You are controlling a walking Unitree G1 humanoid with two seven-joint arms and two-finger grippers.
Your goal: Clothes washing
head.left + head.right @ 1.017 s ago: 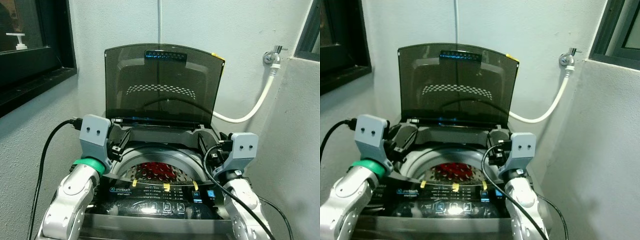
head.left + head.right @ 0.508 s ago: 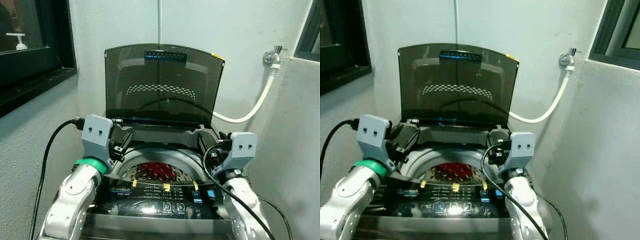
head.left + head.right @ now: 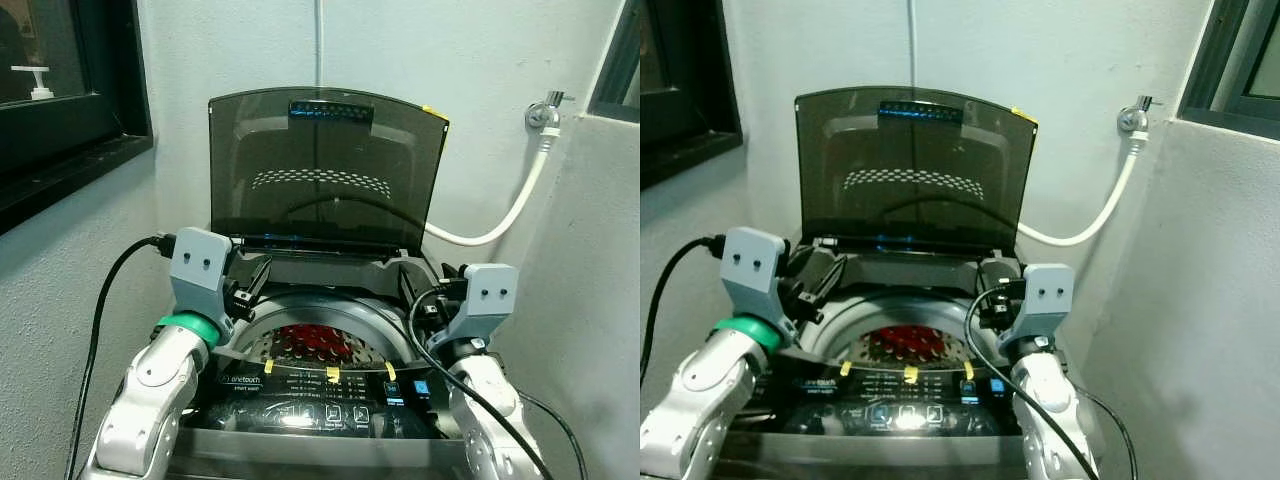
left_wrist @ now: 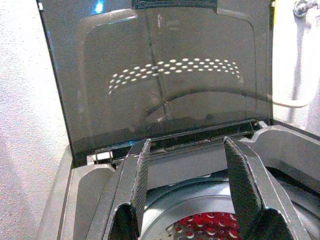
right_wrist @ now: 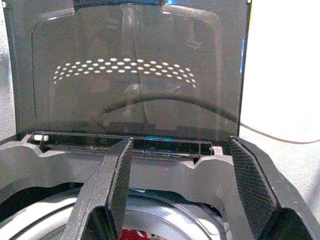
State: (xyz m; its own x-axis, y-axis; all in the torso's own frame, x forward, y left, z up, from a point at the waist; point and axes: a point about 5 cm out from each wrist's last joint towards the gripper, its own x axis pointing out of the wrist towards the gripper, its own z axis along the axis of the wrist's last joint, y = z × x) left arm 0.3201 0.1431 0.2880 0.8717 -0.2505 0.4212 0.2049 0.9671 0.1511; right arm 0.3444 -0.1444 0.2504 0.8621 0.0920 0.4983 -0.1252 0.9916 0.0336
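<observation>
Clothes point(image 3: 316, 342), a red heap, lie at the bottom of the perforated drum point(image 3: 300, 335) of a top-loading washing machine point(image 3: 330, 400), whose smoked lid point(image 3: 325, 170) stands upright against the wall. The left end effector point(image 4: 187, 195) hovers over the left rim of the tub opening with its fingers spread wide and nothing between them; the right end effector point(image 5: 182, 190) hovers over the right rim, likewise parted and empty. Both point toward the hinge at the back. A white hose point(image 3: 510, 215) runs from the tap point(image 3: 545, 110) down behind the machine. The control panel point(image 3: 330, 405) at the front edge shows lit symbols.

Loading looks finished, so the step in hand is probably closing up. The next move would call for one end effector to reach the lid's top edge and draw it forward and down, then press a button on the panel.
</observation>
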